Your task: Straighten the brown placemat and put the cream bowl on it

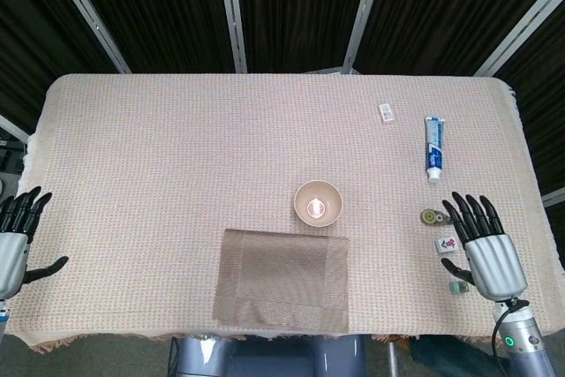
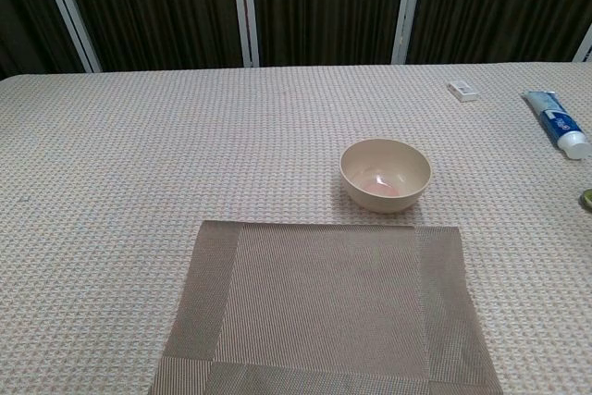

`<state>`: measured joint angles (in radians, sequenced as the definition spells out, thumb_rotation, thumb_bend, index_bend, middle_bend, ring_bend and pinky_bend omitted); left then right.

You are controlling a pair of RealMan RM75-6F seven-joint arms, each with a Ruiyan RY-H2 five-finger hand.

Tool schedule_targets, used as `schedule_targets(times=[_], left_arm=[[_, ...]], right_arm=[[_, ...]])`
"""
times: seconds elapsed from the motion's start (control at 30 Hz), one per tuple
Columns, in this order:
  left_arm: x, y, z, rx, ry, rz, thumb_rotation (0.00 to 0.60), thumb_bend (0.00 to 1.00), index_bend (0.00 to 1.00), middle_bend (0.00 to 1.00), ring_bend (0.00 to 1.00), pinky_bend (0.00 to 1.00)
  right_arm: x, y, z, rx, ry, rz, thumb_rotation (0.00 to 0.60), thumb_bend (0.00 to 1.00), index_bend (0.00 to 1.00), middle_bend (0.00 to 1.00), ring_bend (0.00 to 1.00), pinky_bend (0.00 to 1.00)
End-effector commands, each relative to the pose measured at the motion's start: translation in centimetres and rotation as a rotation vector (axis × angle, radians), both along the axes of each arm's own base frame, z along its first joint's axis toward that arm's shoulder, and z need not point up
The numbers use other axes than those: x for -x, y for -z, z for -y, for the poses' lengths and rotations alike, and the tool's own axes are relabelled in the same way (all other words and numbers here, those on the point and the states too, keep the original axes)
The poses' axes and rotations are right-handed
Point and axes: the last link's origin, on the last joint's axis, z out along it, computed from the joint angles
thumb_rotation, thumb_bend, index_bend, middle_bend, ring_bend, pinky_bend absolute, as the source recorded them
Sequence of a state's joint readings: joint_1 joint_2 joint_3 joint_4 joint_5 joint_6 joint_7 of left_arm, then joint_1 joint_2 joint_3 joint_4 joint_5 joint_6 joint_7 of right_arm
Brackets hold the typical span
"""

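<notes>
While both hands, the left hand [image 1: 16, 236] and right hand [image 1: 481, 245], rested spread wide and empty at the table's edges, the placemat [image 1: 284, 278] lay near the front edge, long axis across the table, slightly askew. It looked thin and floppy, best dragged by a corner. The bowl [image 1: 317, 202], just behind it, upright, seemed light and rigid; grip the rim.

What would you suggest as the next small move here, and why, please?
Probably bring the right hand in toward the cream bowl. The brown placemat already looks fairly square to the near table edge, the bowl stands just beyond its far edge, not on it, and both hands are open and empty; the left hand sits farther away.
</notes>
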<state>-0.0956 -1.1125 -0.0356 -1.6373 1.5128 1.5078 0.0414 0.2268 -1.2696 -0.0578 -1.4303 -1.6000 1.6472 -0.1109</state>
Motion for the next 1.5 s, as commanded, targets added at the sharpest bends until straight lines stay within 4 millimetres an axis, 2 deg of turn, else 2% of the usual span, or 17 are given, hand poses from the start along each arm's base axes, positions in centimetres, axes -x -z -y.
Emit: schedule_targets(times=[0.03, 0.23, 0.37, 0.47, 0.67, 0.77, 0.93, 1.13, 1.27, 1.37, 1.47, 1.5], left_arm=[[0.1, -0.1, 0.1, -0.001, -0.002, -0.001, 0.6, 0.0, 0.0, 0.0, 0.0, 0.0], [0.3, -0.2, 0.1, -0.003, -0.007, -0.004, 0.6, 0.0, 0.0, 0.0, 0.0, 0.0], [0.2, -0.1, -0.2, -0.006, -0.003, 0.002, 0.6, 0.0, 0.0, 0.0, 0.0, 0.0], [0.2, 0.1, -0.5, 0.002, -0.001, -0.003, 0.6, 0.0, 0.0, 0.0, 0.0, 0.0], [0.9, 0.7, -1.3, 0.008, -0.021, -0.024, 0.6, 0.0, 0.0, 0.0, 0.0, 0.0], [1.3, 0.6, -1.5, -0.009, -0.036, -0.025, 0.6, 0.0, 0.0, 0.0, 0.0, 0.0], [1.8, 0.6, -1.9, -0.019, -0.057, -0.035, 0.6, 0.0, 0.0, 0.0, 0.0, 0.0], [2.3, 0.9, -2.3, -0.011, -0.08, -0.044, 0.6, 0.0, 0.0, 0.0, 0.0, 0.0], [2.4, 1.1, -2.6, -0.009, -0.083, -0.048, 0.6, 0.0, 0.0, 0.0, 0.0, 0.0], [2.3, 1.3, -2.7, -0.003, -0.078, -0.049, 0.6, 0.0, 0.0, 0.0, 0.0, 0.0], [2.2, 1.4, -2.8, 0.0, -0.074, -0.05, 0.6, 0.0, 0.0, 0.0, 0.0, 0.0], [2.2, 1.4, -2.8, 0.0, -0.073, -0.05, 0.6, 0.0, 0.0, 0.0, 0.0, 0.0]], right_arm=[[0.0, 0.2, 0.0, -0.006, 0.0, -0.007, 0.6, 0.0, 0.0, 0.0, 0.0, 0.0], [-0.5, 1.0, 0.4, -0.039, -0.015, -0.024, 0.6, 0.0, 0.0, 0.0, 0.0, 0.0], [-2.4, 2.9, 1.8, -0.14, -0.07, -0.037, 0.6, 0.0, 0.0, 0.0, 0.0, 0.0], [-4.6, 4.4, 3.4, -0.228, -0.121, -0.05, 0.6, 0.0, 0.0, 0.0, 0.0, 0.0], [-11.2, 8.2, 7.3, -0.438, -0.21, -0.11, 0.6, 0.0, 0.07, 0.0, 0.0, 0.0], [-13.4, 10.2, 9.1, -0.488, -0.226, -0.152, 0.6, 0.0, 0.09, 0.0, 0.0, 0.0], [-15.0, 13.1, 11.2, -0.503, -0.23, -0.231, 0.6, 0.0, 0.12, 0.0, 0.0, 0.0], [-14.9, 15.2, 12.3, -0.52, -0.192, -0.27, 0.6, 0.02, 0.16, 0.0, 0.0, 0.0], [-14.5, 16.1, 13.0, -0.514, -0.177, -0.301, 0.6, 0.12, 0.25, 0.0, 0.0, 0.0], [-14.1, 16.7, 13.5, -0.513, -0.16, -0.318, 0.6, 0.26, 0.43, 0.0, 0.0, 0.0], [-13.9, 17.0, 13.7, -0.516, -0.143, -0.306, 0.6, 0.36, 0.63, 0.0, 0.0, 0.0], [-13.9, 17.0, 13.7, -0.515, -0.14, -0.298, 0.6, 0.37, 0.67, 0.0, 0.0, 0.0]])
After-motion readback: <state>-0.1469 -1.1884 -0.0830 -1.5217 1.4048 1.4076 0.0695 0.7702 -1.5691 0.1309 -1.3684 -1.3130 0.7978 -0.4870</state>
